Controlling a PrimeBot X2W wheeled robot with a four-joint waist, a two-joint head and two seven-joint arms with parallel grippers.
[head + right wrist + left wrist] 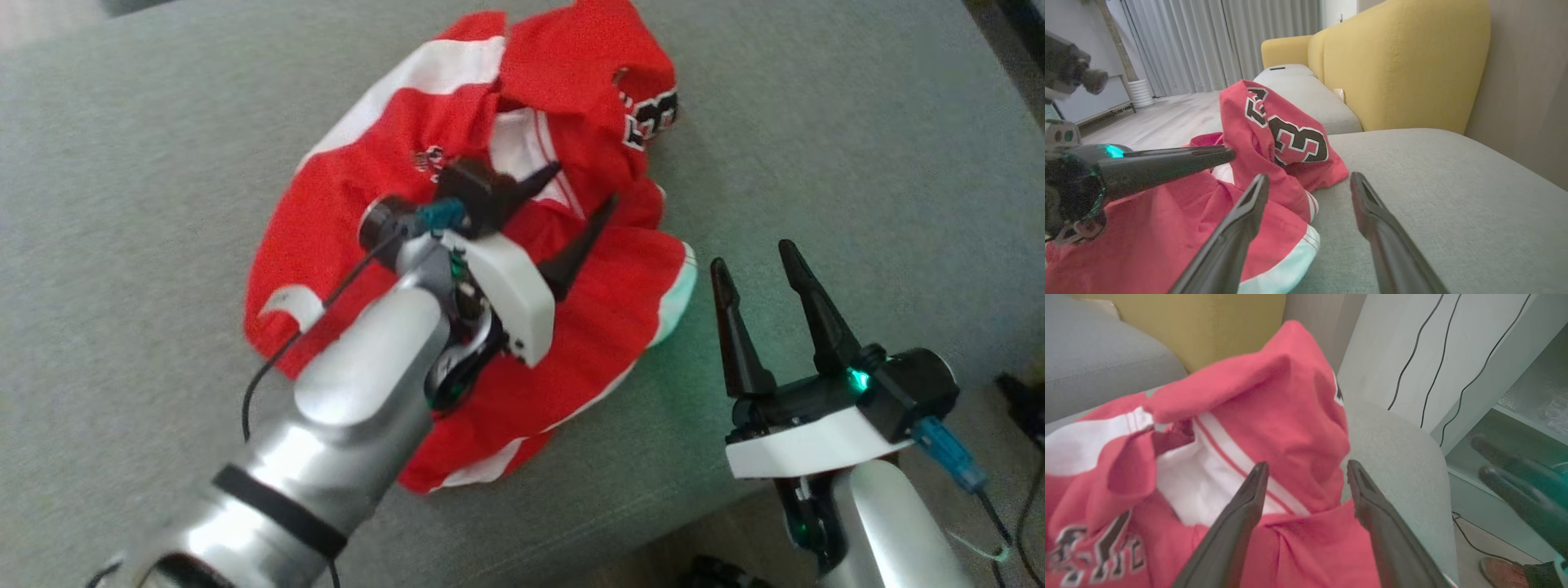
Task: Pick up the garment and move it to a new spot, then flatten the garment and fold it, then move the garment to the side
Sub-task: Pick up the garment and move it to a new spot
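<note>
Left gripper: fingers spread, empty, above the crumpled red-and-white jersey. Right gripper: spread, empty, just beside the jersey's hem, near the grey sofa cushion's front edge. Yellow backrest beyond.

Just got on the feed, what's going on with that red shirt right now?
The red and white garment lies crumpled in a heap on the grey sofa cushion, not yet flattened or folded. The left gripper is over the middle of the heap with its fingers apart, gripping nothing. The right gripper is also open, just off the garment's near edge, over bare cushion. Neither arm holds the fabric.
</note>
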